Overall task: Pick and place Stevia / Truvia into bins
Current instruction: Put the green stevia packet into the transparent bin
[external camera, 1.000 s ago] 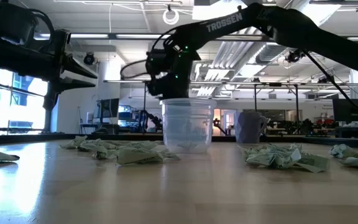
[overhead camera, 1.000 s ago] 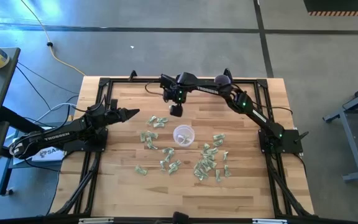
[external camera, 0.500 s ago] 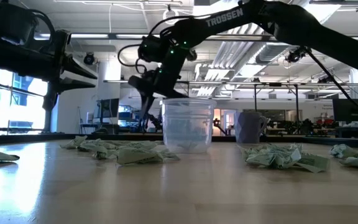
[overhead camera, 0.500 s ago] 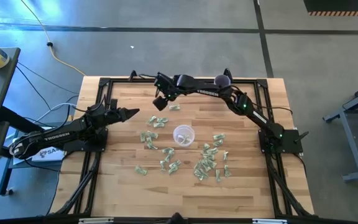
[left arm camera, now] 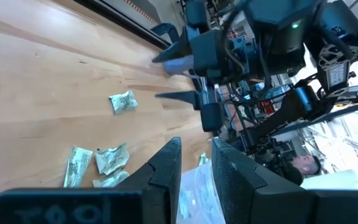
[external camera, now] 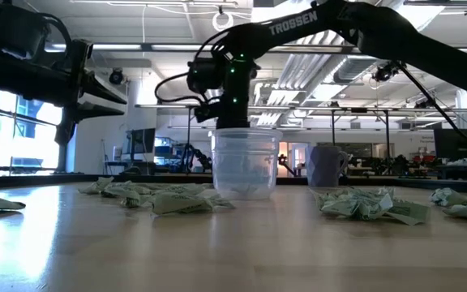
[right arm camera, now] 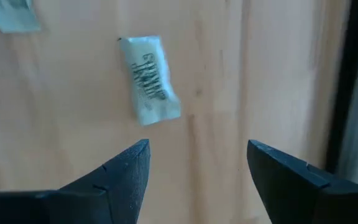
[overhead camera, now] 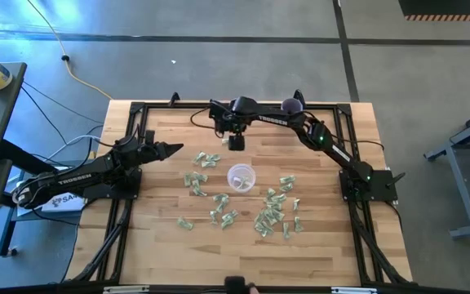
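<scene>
From above, we see our right gripper (overhead camera: 236, 143) stretched to the far side of the light wooden slatted table (overhead camera: 161, 237), pointing down beyond the small round clear plastic cup (overhead camera: 240, 176). We judge it is there for an outlying packet, since the pale green and white paper sachets (overhead camera: 269, 214) lie scattered around the cup, most on the near and right side, a few to the left. Our left gripper (overhead camera: 172, 149) waits at the left side of the table, clear of the pile.

At table height, the cup (external camera: 244, 163) stands upright in the middle with crumpled sachets (external camera: 165, 198) lying flat on either side. Our right gripper (external camera: 232, 115) hangs behind the cup, above the surface.

Through the left wrist camera, our left gripper (left arm camera: 194, 163) keeps its dark fingers (left arm camera: 166, 165) only narrowly parted with nothing between them, fitting for an arm on standby. Beyond it the right gripper (left arm camera: 185, 78) points at the wood, a lone sachet (left arm camera: 123, 102) nearby.

Through the right wrist camera, our right gripper (right arm camera: 197, 163) has its fingers (right arm camera: 129, 168) spread wide and empty over bare wood. One sachet (right arm camera: 149, 79) lies flat just ahead of them, untouched; the wide stance suits straddling it.
</scene>
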{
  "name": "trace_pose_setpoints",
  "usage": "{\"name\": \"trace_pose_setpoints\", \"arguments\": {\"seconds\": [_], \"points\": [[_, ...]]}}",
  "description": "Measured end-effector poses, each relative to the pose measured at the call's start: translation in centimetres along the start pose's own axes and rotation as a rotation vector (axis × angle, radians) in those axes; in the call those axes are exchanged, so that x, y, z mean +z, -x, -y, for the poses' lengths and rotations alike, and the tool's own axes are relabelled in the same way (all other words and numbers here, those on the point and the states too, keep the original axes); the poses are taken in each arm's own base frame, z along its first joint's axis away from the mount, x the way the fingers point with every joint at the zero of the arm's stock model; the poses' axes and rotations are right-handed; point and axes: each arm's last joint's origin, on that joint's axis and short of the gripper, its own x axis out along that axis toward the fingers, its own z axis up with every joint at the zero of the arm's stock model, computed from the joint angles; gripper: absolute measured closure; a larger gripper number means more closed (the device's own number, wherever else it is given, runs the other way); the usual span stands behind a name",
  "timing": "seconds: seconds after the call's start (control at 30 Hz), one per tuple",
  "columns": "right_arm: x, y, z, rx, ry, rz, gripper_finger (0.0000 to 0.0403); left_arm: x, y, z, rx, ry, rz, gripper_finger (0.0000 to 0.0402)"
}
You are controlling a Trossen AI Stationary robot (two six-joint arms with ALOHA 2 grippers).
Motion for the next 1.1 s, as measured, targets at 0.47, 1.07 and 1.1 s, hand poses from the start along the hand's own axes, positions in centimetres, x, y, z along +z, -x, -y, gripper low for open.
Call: {"name": "trace_pose_setpoints", "arguments": {"seconds": [0.47, 1.07, 1.1], "points": [[1.0, 0.5, -0.6, 0.143, -0.202, 0.127, 0.0144, -0.1, 0.0, 0.0, -0.010, 0.012, -0.037, 0.0277], [2.4, -0.8, -0.1, 0.128, -0.756, 0.215, 0.0144, -0.1, 0.0, -0.1, 0.002, 0.024, -0.027, 0.0277], [2.4, -0.8, -0.1, 0.118, -0.737, 0.214, 0.0144, -0.1, 0.0, -0.1, 0.002, 0.025, -0.027, 0.0277]]}}
